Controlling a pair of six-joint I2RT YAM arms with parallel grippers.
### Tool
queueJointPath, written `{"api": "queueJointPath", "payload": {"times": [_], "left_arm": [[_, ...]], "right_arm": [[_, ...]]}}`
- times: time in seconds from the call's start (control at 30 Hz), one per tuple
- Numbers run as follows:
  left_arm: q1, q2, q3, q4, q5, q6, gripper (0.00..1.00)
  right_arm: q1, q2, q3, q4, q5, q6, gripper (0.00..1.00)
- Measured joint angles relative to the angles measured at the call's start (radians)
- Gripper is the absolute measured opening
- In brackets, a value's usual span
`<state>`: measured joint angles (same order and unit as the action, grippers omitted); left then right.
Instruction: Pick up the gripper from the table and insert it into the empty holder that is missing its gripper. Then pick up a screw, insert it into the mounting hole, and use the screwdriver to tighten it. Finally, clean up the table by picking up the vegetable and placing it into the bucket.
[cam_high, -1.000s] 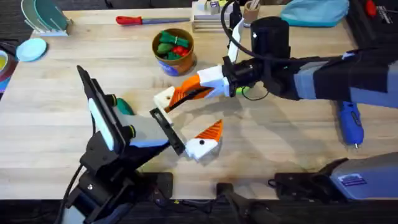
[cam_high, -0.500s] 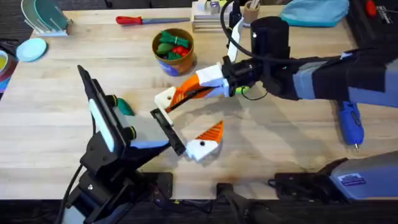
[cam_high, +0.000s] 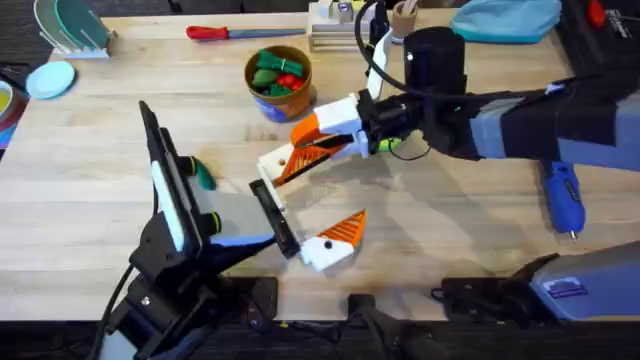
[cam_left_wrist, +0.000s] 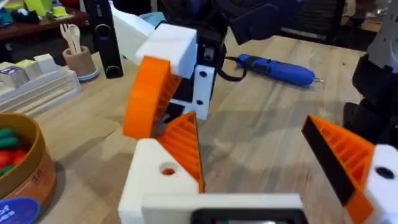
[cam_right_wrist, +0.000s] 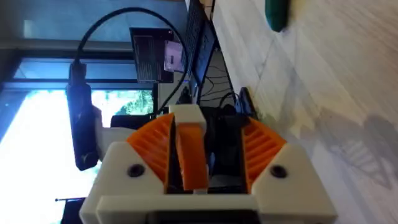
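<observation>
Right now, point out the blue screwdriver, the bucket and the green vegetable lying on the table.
screwdriver (cam_high: 564, 196): overhead view, on the middle of its blue body.
bucket (cam_high: 290, 102): overhead view, on its orange-brown outer wall.
vegetable (cam_high: 203, 175): overhead view, on the visible green part beside the left arm.

Orange gripper (cam_high: 312, 152) on white holder (cam_high: 277, 162); blue screwdriver (cam_high: 563, 196) flat (table's right side).

Solid orange gripper (cam_right_wrist: 191, 157), white holder (cam_high: 276, 158), blue screwdriver (cam_high: 563, 197), dark-green vegetable (cam_high: 203, 175), orange-brown bucket (cam_high: 298, 98), pale wood-grain table (cam_high: 450, 210)
</observation>
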<state>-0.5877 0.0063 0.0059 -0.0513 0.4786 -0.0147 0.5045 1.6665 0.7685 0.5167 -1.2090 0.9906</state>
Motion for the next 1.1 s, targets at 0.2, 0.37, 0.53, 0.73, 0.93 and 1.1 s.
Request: {"api": "queueJointPath", "payload": {"times": [0.2,0.37,0.53,0.73,0.93,1.1], "left_arm": [[0.000,0.000,0.000,0.000,0.004,0.000,0.993],[0.000,0.000,0.000,0.000,0.013,0.000,0.993],[0.000,0.000,0.000,0.000,0.020,0.000,0.993],[0.000,0.000,0.000,0.000,0.023,0.000,0.993],[0.000,0.000,0.000,0.000,0.023,0.000,0.992],[0.000,0.000,0.000,0.000,0.003,0.000,0.993]], "right_arm": [[-0.006,0.000,0.000,0.000,0.000,-0.003,0.566],[-0.036,0.000,0.000,0.034,-0.015,-0.002,0.637],[-0.083,0.000,0.000,0.129,-0.039,0.013,0.728],[-0.129,0.000,0.000,0.178,-0.046,0.030,0.934],[-0.207,0.000,0.033,0.176,-0.049,0.021,0.949],[-0.257,-0.001,0.118,0.179,-0.039,0.003,0.952]]}}
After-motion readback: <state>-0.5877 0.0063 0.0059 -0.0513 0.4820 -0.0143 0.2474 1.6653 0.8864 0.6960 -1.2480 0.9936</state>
